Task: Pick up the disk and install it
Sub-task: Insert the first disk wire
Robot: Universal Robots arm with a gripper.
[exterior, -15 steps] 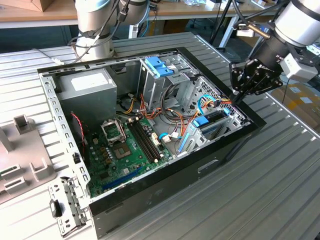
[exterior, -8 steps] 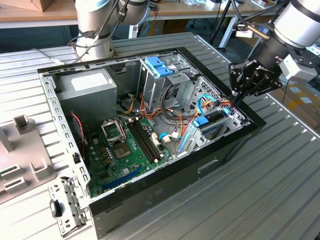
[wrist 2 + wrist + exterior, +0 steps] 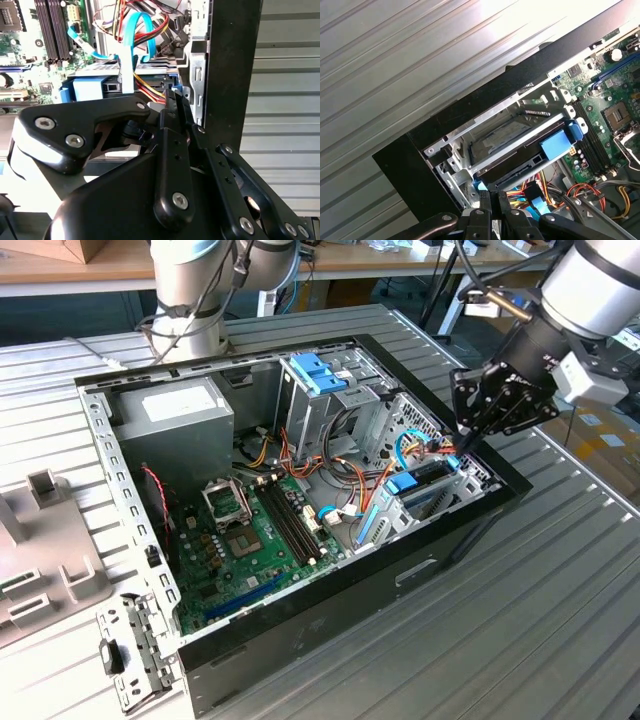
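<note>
I see the disk (image 3: 520, 160) standing on its long edge in its bay, long axis along the case's (image 3: 330, 610) front wall. My hand (image 3: 462, 445) reaches down at its 3 o'clock end, fingers clenched, gripping what is most likely a cable plug.

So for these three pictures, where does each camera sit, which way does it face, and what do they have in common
Exterior view: off the arm and above, looking down at the open computer case on the ribbed table; the arm and gripper reach in from the exterior view's right.
Second wrist view: on the wrist, looking past the gripper at the blue-railed disk and cables.
First wrist view: on the wrist, looking along the gripper at the disk in its bay.
Shared: both wrist views show the disk and the closed jaws.
</note>
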